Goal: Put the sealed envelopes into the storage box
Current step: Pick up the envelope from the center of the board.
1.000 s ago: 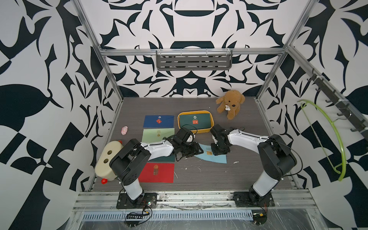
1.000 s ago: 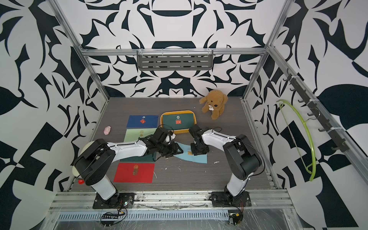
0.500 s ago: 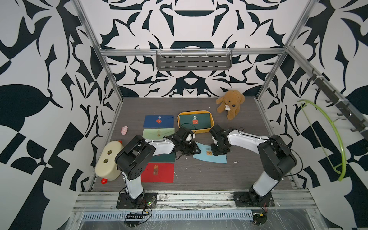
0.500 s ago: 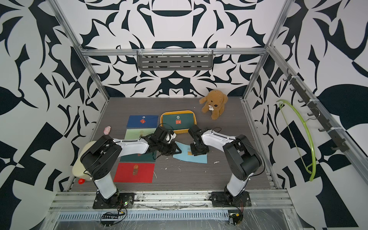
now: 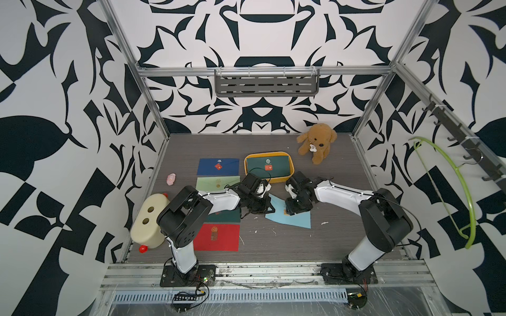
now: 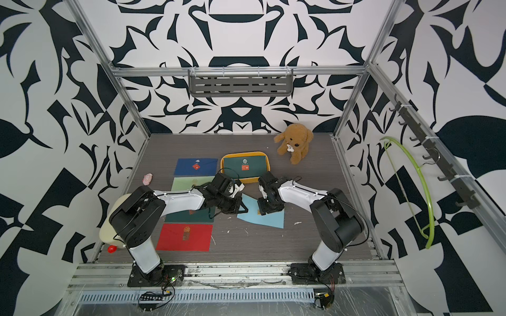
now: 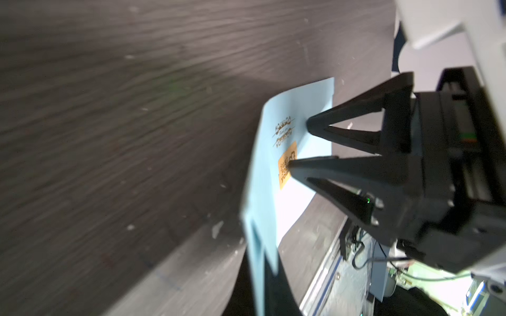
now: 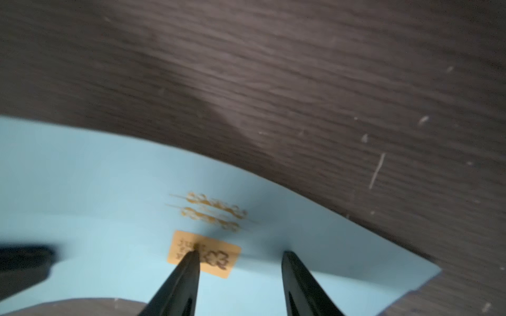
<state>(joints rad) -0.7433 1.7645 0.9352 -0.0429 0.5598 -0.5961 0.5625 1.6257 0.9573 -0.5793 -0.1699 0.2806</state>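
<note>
A light blue envelope (image 5: pixel 294 219) (image 6: pixel 267 219) lies mid-table, its left edge lifted. My left gripper (image 5: pixel 267 208) (image 6: pixel 241 209) is shut on that edge; in the left wrist view the envelope (image 7: pixel 287 109) runs out from between the jaws of the left gripper (image 7: pixel 262 290). My right gripper (image 5: pixel 291 212) (image 8: pixel 241 257) is open, both tips resting on the envelope (image 8: pixel 95 197) at its orange sticker (image 8: pixel 216 257). The yellow storage box (image 5: pixel 292 169) (image 6: pixel 269 169) holds a dark green envelope (image 5: pixel 267 167). Navy (image 5: pixel 217 167), light green (image 5: pixel 213 181), dark green (image 5: pixel 223 216) and red (image 5: pixel 216 237) envelopes lie at left.
A brown teddy (image 5: pixel 316 145) sits at the back right. A cream block with two holes (image 5: pixel 147 224) and a small pink thing (image 5: pixel 171 179) lie by the left wall. A green hanger (image 5: pixel 465 197) hangs on the right wall. Paper scraps dot the table.
My left gripper has shut on the light blue envelope's edge. My right gripper's fingers have spread apart on the envelope. The arms have barely shifted.
</note>
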